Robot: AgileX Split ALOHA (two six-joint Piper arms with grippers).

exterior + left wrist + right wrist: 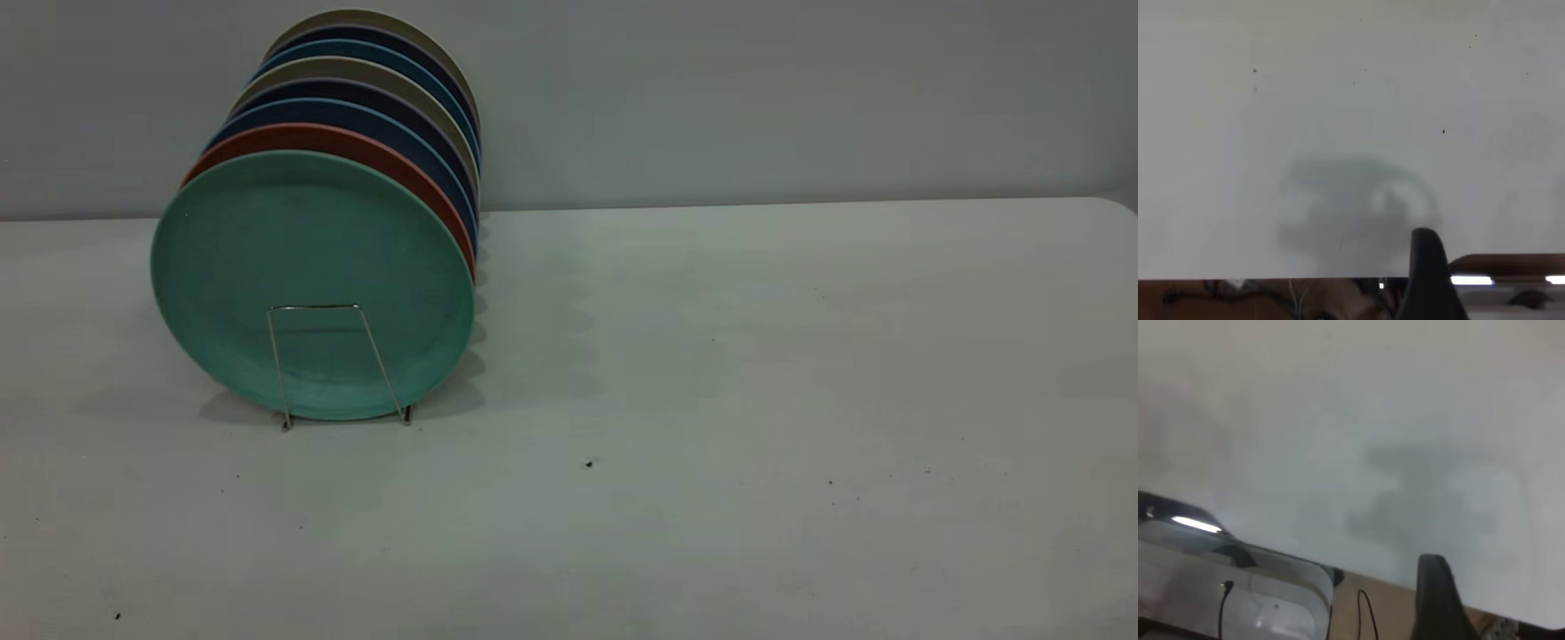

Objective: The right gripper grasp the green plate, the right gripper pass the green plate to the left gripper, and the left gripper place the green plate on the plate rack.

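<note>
The green plate [311, 249] stands upright at the front of the plate rack [313, 308], whose wire loop crosses the plate's lower face. No arm or gripper shows in the exterior view. In the left wrist view my left gripper [1426, 267] shows only as a black tip above bare white table near its edge, holding nothing I can see. In the right wrist view my right gripper [1435, 593] shows the same way, above bare table by the table's edge. The plate shows in neither wrist view.
Behind the green plate stand a salmon-pink plate [356, 142] and several dark blue and beige plates [373, 80] in a row running back to the wall. The white table [756, 400] stretches to the right. A silvery object with cables [1238, 587] lies beyond the table's edge.
</note>
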